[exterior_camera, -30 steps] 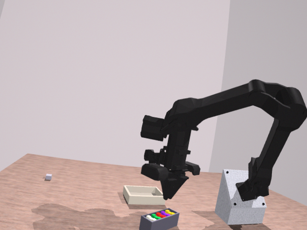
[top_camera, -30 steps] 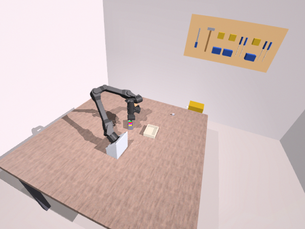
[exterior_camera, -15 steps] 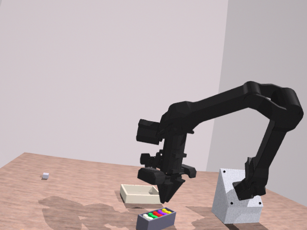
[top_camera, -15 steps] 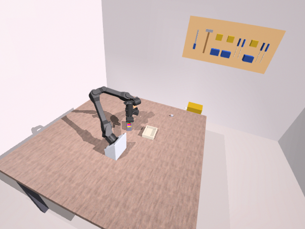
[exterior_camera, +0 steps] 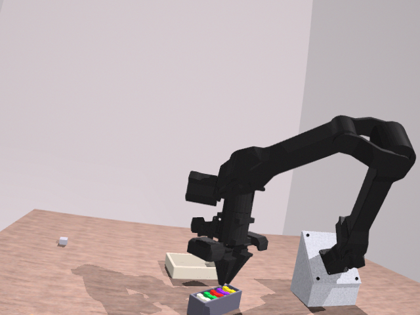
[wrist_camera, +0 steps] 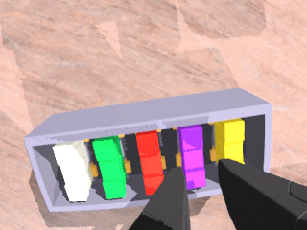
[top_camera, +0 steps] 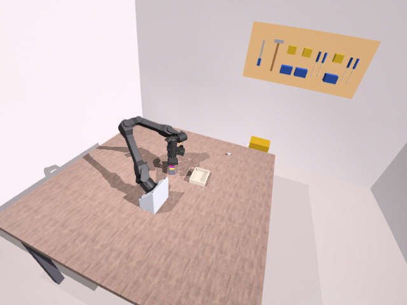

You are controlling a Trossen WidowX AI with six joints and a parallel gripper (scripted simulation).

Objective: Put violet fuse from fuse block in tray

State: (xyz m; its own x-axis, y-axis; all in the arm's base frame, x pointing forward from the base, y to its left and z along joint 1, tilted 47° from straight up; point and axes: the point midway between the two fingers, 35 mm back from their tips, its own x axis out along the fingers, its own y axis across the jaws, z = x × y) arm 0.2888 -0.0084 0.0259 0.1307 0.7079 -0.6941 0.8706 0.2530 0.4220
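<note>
The violet fuse (wrist_camera: pixel 193 155) (exterior_camera: pixel 222 291) stands in the fuse block (wrist_camera: pixel 153 108) (exterior_camera: pixel 225 304) (top_camera: pixel 172 171), between the red fuse (wrist_camera: pixel 150 160) and the yellow fuse (wrist_camera: pixel 231 141). My gripper (wrist_camera: pixel 200 172) (exterior_camera: pixel 224 283) points down just above the block. Its fingers are slightly open with nothing between them. In the wrist view the gap between the tips lies over the near part of the violet fuse, the right tip near the yellow fuse. The exact height of the tips is hard to tell. The cream tray (top_camera: pixel 196 182) (exterior_camera: pixel 193 273) shows no fuse in its visible part.
The green fuse (wrist_camera: pixel 110 168) and the white fuse (wrist_camera: pixel 74 172) stand at the other end of the block. A small pale cube (top_camera: pixel 229 154) (exterior_camera: pixel 63 241) lies far off on the table. The grey base wedge (top_camera: pixel 156 198) (exterior_camera: pixel 312 264) carries the arm.
</note>
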